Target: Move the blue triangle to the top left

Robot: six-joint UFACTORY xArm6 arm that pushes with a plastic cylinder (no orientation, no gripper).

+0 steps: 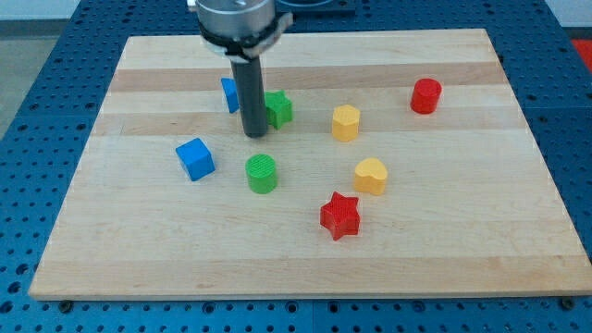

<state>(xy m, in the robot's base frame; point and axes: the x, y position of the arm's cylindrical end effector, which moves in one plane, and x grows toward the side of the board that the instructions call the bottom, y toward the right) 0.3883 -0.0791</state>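
Note:
The blue triangle (228, 93) lies left of the board's centre, toward the view's top, and is partly hidden behind my dark rod. My tip (254, 135) rests on the board just below and to the right of it. A green star (278, 109) sits right beside the rod on its right side. I cannot tell whether the rod touches either block.
A blue cube (195, 158) lies left of centre, and a green cylinder (262, 173) below the tip. A yellow hexagon (345, 122), yellow heart (370, 175), red star (339, 215) and red cylinder (425, 95) lie to the right. The wooden board (111, 250) sits on a blue perforated table.

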